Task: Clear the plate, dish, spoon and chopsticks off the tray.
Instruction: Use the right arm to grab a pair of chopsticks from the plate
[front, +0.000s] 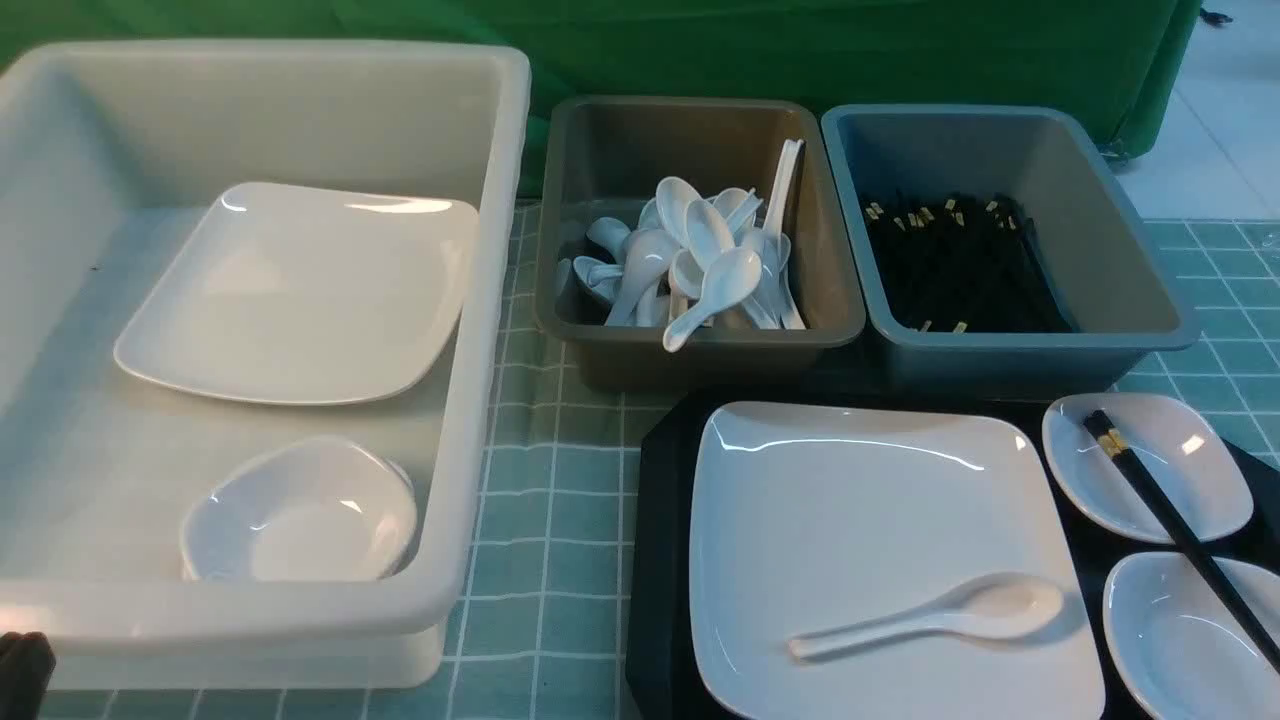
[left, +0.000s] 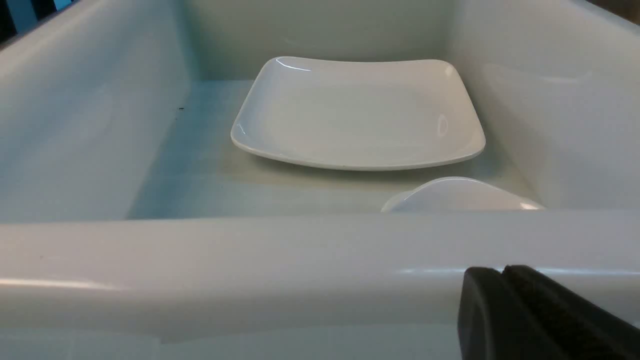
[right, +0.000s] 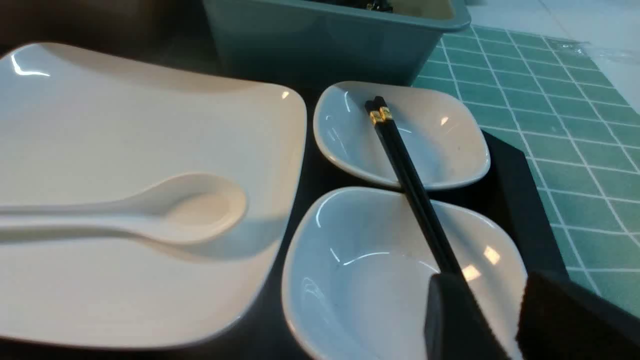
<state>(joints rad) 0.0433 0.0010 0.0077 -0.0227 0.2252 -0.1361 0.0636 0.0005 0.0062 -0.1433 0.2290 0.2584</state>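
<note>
The black tray lies at the front right. On it rests the large white plate with the white spoon lying inside, bowl to the right. Two small white dishes sit to the plate's right, one farther and one nearer, and the black chopsticks lie across both. In the right wrist view my right gripper hovers open over the nearer dish, and the chopsticks run behind one finger. My left gripper is shut and empty, just outside the white tub's near wall.
The white tub at the left holds a square plate and a small dish. Behind the tray stand a grey-brown tub of white spoons and a blue-grey tub of chopsticks. A green checked cloth covers the table.
</note>
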